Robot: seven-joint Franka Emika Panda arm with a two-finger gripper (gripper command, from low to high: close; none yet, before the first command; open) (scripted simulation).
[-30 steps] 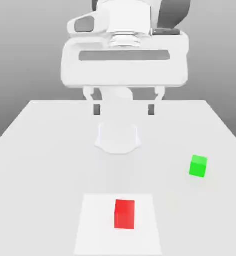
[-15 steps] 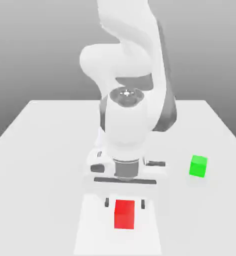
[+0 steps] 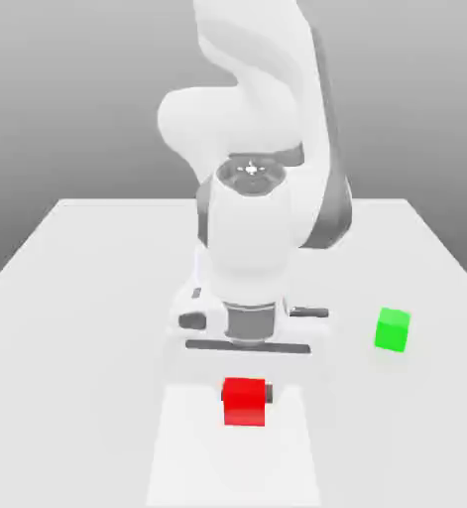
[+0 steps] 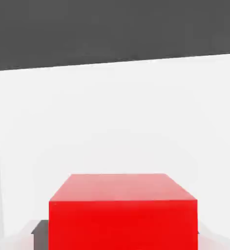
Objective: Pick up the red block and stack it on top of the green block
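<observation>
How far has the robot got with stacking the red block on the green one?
Getting hold of the red block looks done: the gripper has it pinched, a dark pad at either side. The lift seems to be in hand, at an early stage. Carrying it across and stacking it are left; the green block sits apart on the table, toward the exterior view's right.
</observation>
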